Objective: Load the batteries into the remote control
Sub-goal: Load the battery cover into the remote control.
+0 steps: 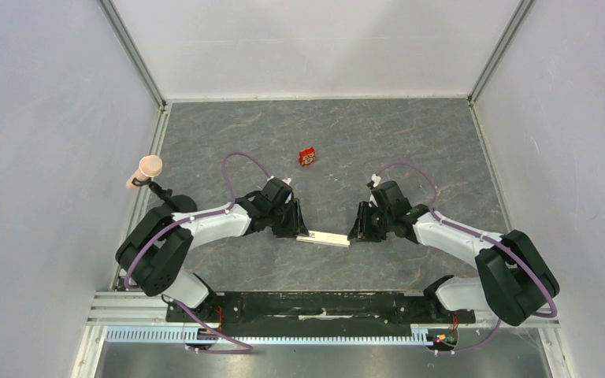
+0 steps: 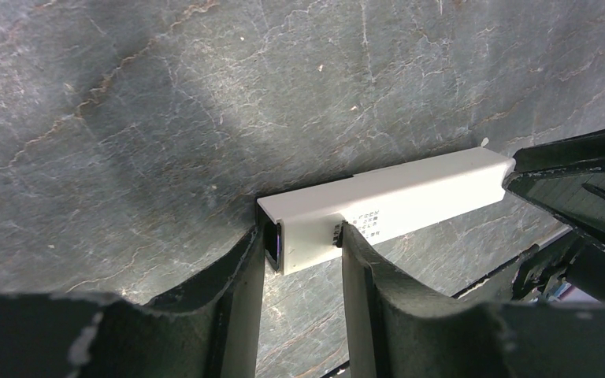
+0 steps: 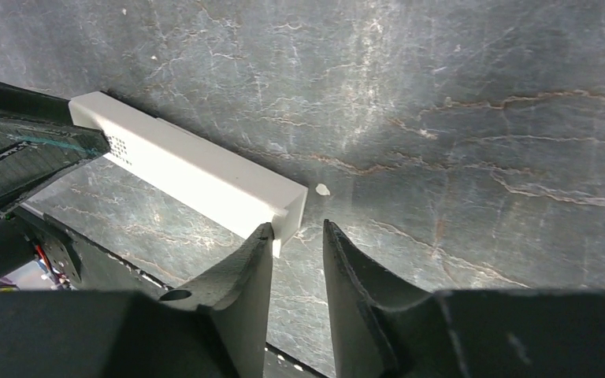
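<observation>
The remote control (image 1: 323,238) is a slim white bar lying on the grey table between my two grippers. My left gripper (image 1: 299,228) is shut on its left end. In the left wrist view the fingers (image 2: 303,236) clamp that end, and small print shows on the bar (image 2: 410,197). My right gripper (image 1: 357,230) sits at the bar's right end. In the right wrist view (image 3: 298,230) its jaws stand a narrow gap apart with nothing between them. Its left fingertip (image 3: 261,236) touches the corner of the bar (image 3: 189,169). No batteries are in view.
A small red square box (image 1: 307,157) lies farther back on the table. A pink-tipped object (image 1: 148,168) sticks out by the left wall. A tiny white crumb (image 3: 322,189) lies by the bar's right end. Walls enclose the table on three sides.
</observation>
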Available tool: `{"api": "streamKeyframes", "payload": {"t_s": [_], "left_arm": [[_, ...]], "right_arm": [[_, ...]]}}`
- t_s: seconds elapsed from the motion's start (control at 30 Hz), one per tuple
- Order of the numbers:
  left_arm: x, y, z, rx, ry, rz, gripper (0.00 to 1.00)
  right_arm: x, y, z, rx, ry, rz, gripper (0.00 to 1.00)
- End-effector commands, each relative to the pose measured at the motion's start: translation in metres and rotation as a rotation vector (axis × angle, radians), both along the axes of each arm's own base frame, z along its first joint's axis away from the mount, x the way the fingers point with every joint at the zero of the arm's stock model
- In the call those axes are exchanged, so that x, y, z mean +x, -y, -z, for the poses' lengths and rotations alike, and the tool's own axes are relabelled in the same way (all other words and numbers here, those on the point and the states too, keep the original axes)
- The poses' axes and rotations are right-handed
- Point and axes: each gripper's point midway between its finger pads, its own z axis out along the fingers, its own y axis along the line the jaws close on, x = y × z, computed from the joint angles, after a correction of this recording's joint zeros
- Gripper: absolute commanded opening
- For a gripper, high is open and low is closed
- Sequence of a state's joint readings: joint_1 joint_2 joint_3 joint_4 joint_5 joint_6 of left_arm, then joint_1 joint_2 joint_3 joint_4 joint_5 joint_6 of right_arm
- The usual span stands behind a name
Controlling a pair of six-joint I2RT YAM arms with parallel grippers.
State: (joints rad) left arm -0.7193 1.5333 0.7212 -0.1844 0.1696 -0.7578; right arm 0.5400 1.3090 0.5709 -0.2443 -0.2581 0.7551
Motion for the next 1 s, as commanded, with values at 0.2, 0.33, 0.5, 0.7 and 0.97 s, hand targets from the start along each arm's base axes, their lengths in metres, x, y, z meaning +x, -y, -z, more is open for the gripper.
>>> {"api": "streamKeyframes", "payload": {"t_s": [0.2,0.33,0.5,0.7,0.97], "left_arm": [[-0.049,-0.068,0.064,0.319,-0.17,0.021,0.28],[-0.049,-0.065,0.063,0.308,-0.17,0.023,0.23],[-0.049,-0.06,0.06,0.283,-0.171,0.03,0.15],[-0.052,-0.042,0.06,0.229,-0.176,0.067,0.02],[-0.053,-0.025,0.057,0.15,-0.175,0.079,0.02]], "right_arm": [[-0.016,0.003,0.026,-0.035,-0.042,0.0,0.19],[-0.018,-0.001,0.025,-0.03,-0.049,0.001,0.17],[-0.022,-0.009,0.025,-0.006,-0.062,0.004,0.14],[-0.027,-0.017,0.027,0.03,-0.091,0.006,0.14],[-0.029,-0.043,0.014,0.153,-0.122,0.008,0.14]]}}
